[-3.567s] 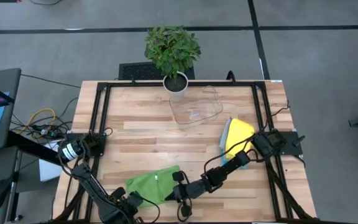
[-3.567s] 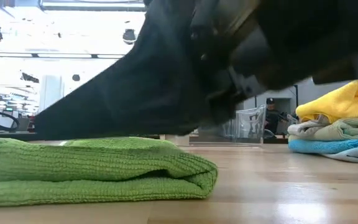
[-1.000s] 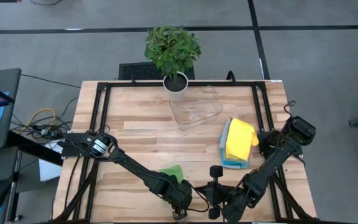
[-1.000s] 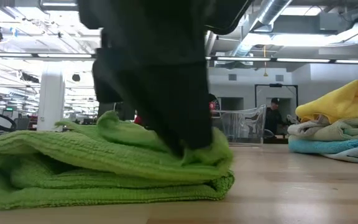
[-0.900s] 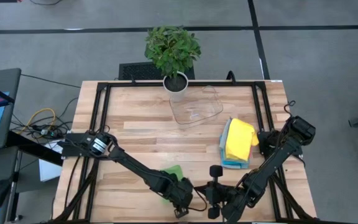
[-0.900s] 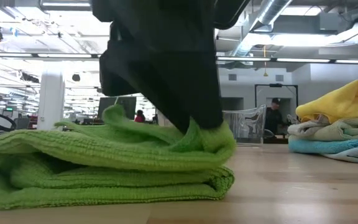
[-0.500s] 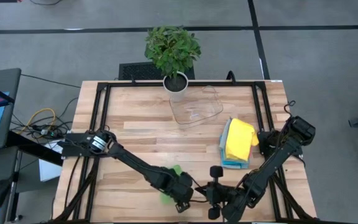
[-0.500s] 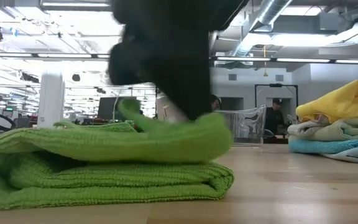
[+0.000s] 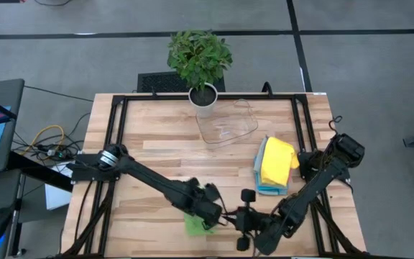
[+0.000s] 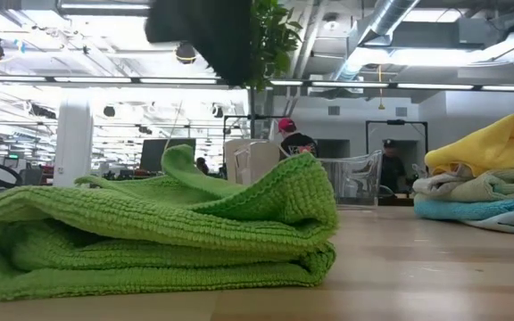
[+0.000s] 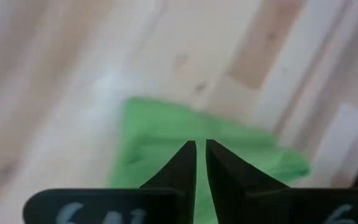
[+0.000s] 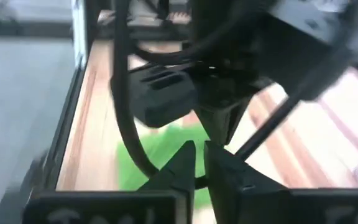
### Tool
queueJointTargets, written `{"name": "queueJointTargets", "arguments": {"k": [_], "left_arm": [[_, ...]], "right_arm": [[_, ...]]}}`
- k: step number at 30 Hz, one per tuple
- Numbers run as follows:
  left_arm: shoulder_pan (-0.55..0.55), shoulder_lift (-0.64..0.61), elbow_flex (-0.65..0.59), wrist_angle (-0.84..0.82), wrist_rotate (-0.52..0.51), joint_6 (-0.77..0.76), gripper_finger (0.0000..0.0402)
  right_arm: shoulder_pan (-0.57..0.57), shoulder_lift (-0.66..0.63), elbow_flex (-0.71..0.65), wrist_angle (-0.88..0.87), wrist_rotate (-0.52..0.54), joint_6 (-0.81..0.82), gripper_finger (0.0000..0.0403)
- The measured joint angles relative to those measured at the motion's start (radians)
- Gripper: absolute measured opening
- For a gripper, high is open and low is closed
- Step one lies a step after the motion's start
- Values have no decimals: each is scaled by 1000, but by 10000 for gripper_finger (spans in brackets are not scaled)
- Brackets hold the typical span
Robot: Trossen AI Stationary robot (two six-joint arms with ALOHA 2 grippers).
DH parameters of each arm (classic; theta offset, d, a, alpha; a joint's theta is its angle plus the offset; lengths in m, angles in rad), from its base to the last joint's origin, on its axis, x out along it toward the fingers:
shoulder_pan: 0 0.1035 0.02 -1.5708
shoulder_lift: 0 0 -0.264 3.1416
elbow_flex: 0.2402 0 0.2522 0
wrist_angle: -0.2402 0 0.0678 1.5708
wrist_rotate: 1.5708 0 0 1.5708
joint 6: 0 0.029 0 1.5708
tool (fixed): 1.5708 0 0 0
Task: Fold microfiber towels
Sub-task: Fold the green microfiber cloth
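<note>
Green microfiber towel folded at the worktop's near edge, both end effectors hanging over it

The green microfiber towel [image 10: 150,232] lay in rumpled folded layers on the wooden worktop [image 9: 157,144], near its front edge, with one flap standing up. The left end effector [image 11: 200,163] hung above the towel without touching it, its fingers pressed almost together around nothing. The right end effector [image 12: 199,163] sat just beside it over the same towel, fingers likewise drawn nearly together and empty. Well apart to the right, a stack of folded towels [image 9: 275,167] rested with yellow on top, next to the clear plastic tray [image 9: 227,122] and a potted plant [image 9: 199,61]
</note>
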Motion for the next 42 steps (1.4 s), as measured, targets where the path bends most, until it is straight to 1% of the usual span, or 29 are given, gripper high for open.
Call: {"name": "queueJointTargets", "arguments": {"k": [2,6,8,10,11,12,13,15,16,17,19,21,23,26,28,30,32,35,38,40,42], "left_arm": [[-11,-39,1,-81,-58,-26,23],[-60,-66,2,-232,-167,-119,18],[-106,-67,-10,-279,-221,-225,16],[-170,-94,-52,-318,-295,-349,16],[-199,-111,-75,-329,-322,-416,16],[-226,-150,-104,-318,-330,-479,16],[-253,-202,-136,-311,-328,-551,16],[-302,-232,-184,-322,-358,-691,16],[-321,-224,-212,-284,-367,-743,16],[-339,-209,-238,-251,-380,-783,15],[-362,-169,-268,-267,-381,-847,15],[-380,-212,-287,-241,-387,-897,15],[-394,-226,-285,-259,-391,-927,15],[-404,-201,-291,-237,-387,-940,15],[-404,-212,-282,-252,-403,-941,15],[-405,-227,-276,-239,-411,-940,15],[-405,-231,-283,-238,-409,-898,15],[-406,-317,-271,-209,-483,-780,15],[-405,-429,-248,-181,-561,-580,15],[-405,-501,-249,-171,-576,-457,15],[-399,-587,-247,-172,-594,-395,15]], "right_arm": [[-21,0,3,55,-10,-11,68],[-84,37,2,262,-151,-135,109],[-116,54,-2,331,-220,-181,128],[-154,88,4,415,-249,-195,143],[-164,90,3,401,-280,-196,148],[-179,108,-6,384,-289,-197,152],[-200,147,5,399,-325,-193,154],[-224,191,9,386,-373,-182,157],[-228,206,15,394,-385,-182,158],[-236,234,40,411,-401,-180,158],[-247,286,69,411,-431,-166,157],[-247,345,93,357,-454,-165,157],[-246,389,130,352,-471,-165,157],[-245,423,191,333,-463,-159,159],[-246,433,195,256,-455,-149,160],[-249,456,203,249,-455,-140,159],[-252,447,205,234,-442,-139,157],[-253,440,209,225,-446,-142,152],[-247,419,205,206,-449,-146,149],[-245,389,206,204,-432,-146,148],[-244,368,209,199,-404,-147,148]]}}
